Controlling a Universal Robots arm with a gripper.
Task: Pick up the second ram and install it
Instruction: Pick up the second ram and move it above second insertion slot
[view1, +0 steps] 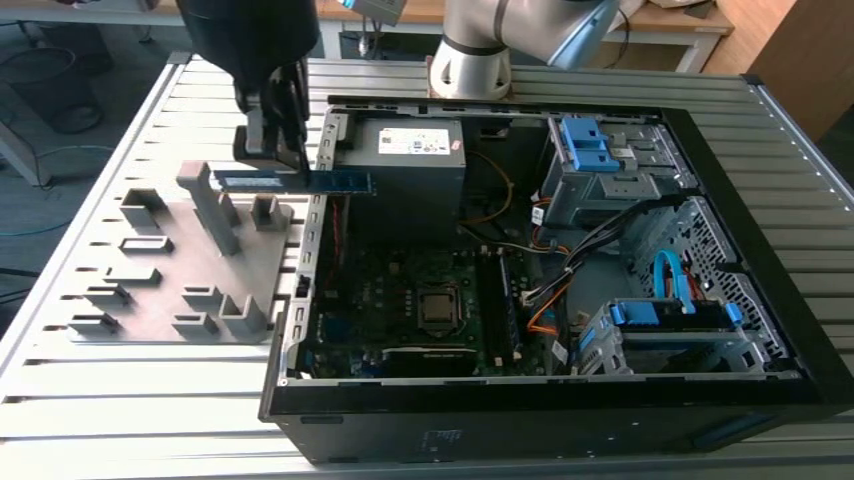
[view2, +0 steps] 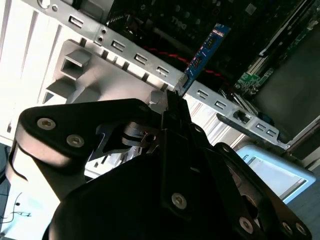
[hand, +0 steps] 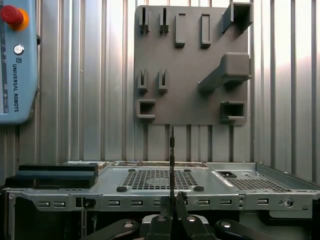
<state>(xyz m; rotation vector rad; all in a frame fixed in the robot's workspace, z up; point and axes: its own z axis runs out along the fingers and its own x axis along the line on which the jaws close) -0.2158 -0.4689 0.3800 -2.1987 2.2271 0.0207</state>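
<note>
One end effector (view1: 284, 165): fingers clamped shut on the second ram (view1: 340, 181).
Second ram: held level in the air over the computer case (view1: 534, 405) wall at the exterior view's left, between grey holder plate (view1: 154, 300) and power-supply box (view1: 400, 175).
Tabletop (view1: 120, 400): slatted metal, carrying case and plate.

Daylight lights the exterior view evenly and sharply: the ribbed tabletop (view1: 134, 400) shines pale, and the inside of the case (view1: 534, 425) lies in shadow. In the second wrist view the tabletop burns out white, the gripper (view2: 172, 100) is a dark, soft-focus mass, and the ram (view2: 206, 47) glows blue. Glare streaks the tabletop ribs in the first wrist view.
</note>
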